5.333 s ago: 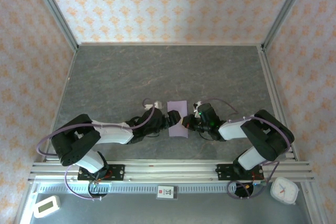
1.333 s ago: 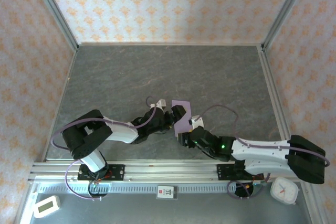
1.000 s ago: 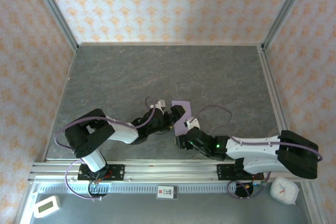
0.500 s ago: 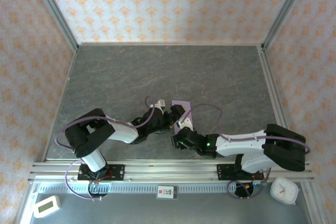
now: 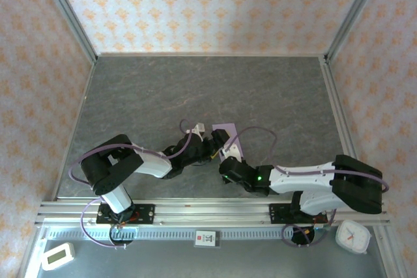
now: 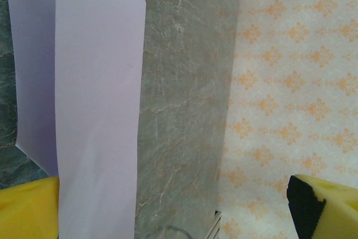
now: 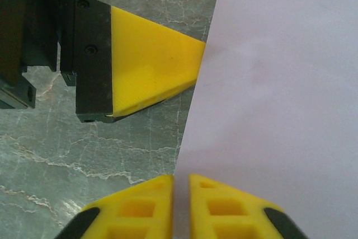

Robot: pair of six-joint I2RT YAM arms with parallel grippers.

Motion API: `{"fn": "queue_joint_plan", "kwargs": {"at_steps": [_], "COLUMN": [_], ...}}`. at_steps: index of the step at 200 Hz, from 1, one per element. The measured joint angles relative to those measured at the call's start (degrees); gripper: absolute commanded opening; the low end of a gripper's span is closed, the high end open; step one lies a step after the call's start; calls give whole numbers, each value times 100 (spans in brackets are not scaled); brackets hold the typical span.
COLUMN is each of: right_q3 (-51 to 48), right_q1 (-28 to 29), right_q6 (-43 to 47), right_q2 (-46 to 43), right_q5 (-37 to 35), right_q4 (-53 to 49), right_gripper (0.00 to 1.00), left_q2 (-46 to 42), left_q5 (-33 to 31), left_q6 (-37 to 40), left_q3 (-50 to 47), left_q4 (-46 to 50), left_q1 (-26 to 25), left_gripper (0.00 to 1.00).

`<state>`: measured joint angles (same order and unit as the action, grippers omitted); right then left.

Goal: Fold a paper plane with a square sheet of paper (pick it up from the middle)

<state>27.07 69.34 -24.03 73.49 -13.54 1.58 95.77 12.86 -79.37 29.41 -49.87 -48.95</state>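
Lilac sheet of paper point(image 5: 227, 133), seemingly folded once and far from a plane, is between the table's point(image 5: 195, 89) middle and near edge, left jaws wide apart beside it, right jaws closed at its edge.

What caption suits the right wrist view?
Right gripper shut on the edge of the lilac sheet, left gripper's finger at that edge.

I'm looking at a grey, marble-veined table point(image 5: 195, 89) with an aluminium rail point(image 5: 208, 208) along its near edge. The square sheet of paper point(image 5: 226, 129) lies on it, beyond the rail's middle, creased lengthwise.
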Motion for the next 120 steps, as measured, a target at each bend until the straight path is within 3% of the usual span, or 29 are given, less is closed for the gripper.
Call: {"fn": "queue_joint_plan", "kwargs": {"at_steps": [70,120], "right_q3": [15,-96], "right_q1": [-35,-514], "right_q6": [11,7], "right_q2": [-68,-848], "right_q5": [120,726], "right_q4": [-37,214], "right_gripper": [0,0], "left_q2": [2,2], "left_q5": [0,24], "left_q6": [-11,20], "left_q3": [0,0], "left_q4": [-15,-52], "left_q1": [0,22], "left_gripper": [98,98]}}
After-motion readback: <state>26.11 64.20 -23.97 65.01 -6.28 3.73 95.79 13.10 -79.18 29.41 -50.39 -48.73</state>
